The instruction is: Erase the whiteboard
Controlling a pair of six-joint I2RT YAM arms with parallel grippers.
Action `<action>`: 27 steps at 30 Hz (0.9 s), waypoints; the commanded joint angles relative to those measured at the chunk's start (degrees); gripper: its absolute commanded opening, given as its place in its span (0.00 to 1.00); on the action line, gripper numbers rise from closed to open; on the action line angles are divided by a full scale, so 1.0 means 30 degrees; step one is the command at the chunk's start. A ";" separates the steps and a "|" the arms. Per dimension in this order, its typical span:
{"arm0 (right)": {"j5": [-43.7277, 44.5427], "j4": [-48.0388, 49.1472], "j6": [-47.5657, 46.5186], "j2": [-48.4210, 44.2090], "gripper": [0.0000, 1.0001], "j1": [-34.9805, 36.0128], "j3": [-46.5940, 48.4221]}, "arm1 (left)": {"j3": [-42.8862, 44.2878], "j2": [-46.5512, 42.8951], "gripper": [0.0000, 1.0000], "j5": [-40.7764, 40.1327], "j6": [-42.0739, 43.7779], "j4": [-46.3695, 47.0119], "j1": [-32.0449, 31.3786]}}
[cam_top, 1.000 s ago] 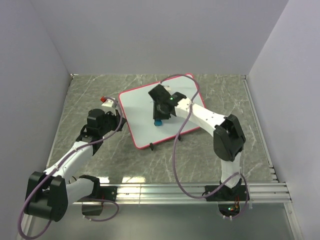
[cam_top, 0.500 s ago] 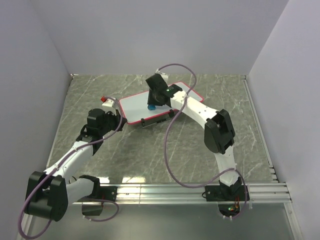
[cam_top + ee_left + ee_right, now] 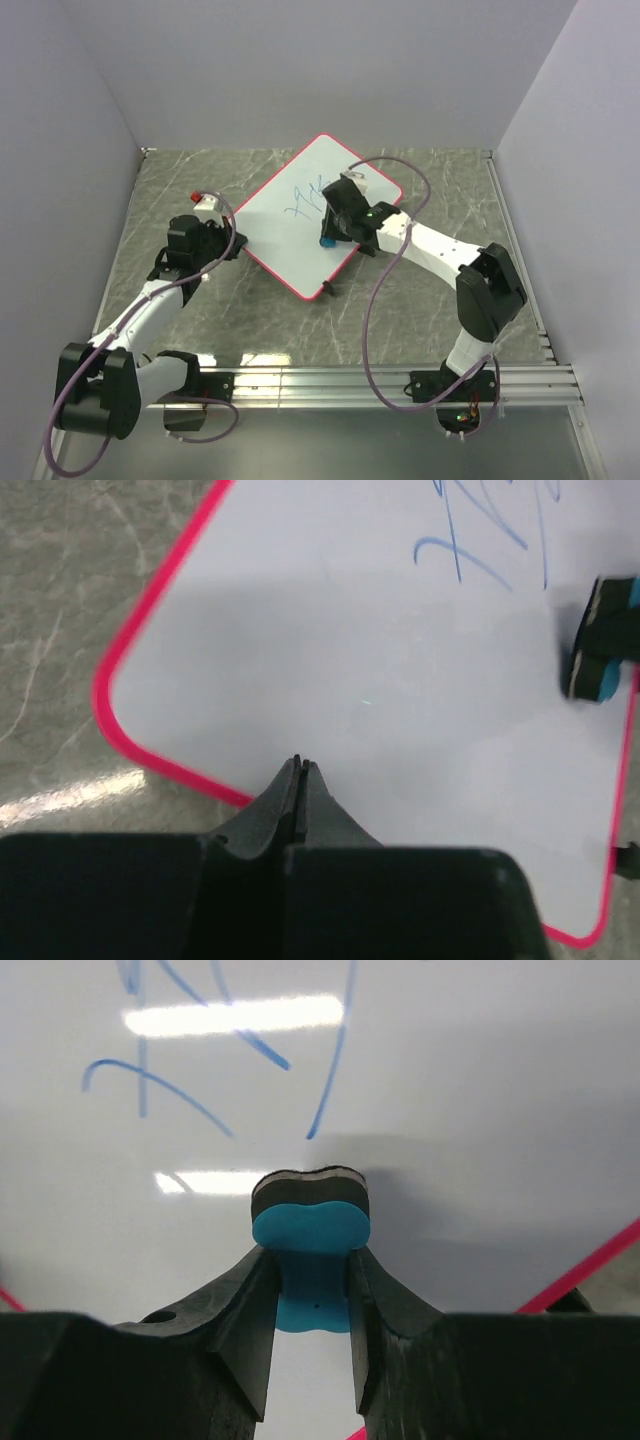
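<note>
The whiteboard (image 3: 280, 245), white with a red-pink frame, lies askew on the marble table and carries blue scribbles (image 3: 305, 200) near its middle. My right gripper (image 3: 335, 232) is shut on the small blue eraser (image 3: 310, 1225), whose dark felt face rests against the board (image 3: 480, 1080) just below the scribbles (image 3: 200, 1020). My left gripper (image 3: 300, 765) is shut with nothing between its fingers. Its tips sit over the board's (image 3: 350, 660) near-left corner, just inside the frame. From the left wrist view the eraser (image 3: 605, 640) shows at the right, below the scribbles (image 3: 480, 540).
A white marker with a red cap (image 3: 207, 200) sits left of the board, up at my left wrist. A small black foot (image 3: 329, 291) sticks out from the board's near edge. Grey walls close in three sides. An aluminium rail (image 3: 400, 380) runs along the front.
The board's pose differs in every frame: blank a second ago, steeply foreshortened half a second ago, now turned with blue scribbles showing. My right gripper and eraser shifted with it. The left gripper stayed closed.
</note>
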 commanded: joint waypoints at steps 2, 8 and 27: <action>-0.0304 -0.3218 0.0146 -0.0143 0.00 0.0120 -0.2339 | 0.0879 0.0479 0.00 0.1022 -0.0836 0.0243 0.0448; -0.0422 -0.3101 0.0380 -0.0288 0.00 0.0120 -0.3188 | 0.1492 -0.0191 0.00 0.2191 -0.1831 0.0009 0.1794; -0.0364 -0.3276 0.0147 -0.0670 0.00 0.0120 -0.4480 | 0.6093 0.5163 0.58 1.3089 -0.4966 0.3229 0.4110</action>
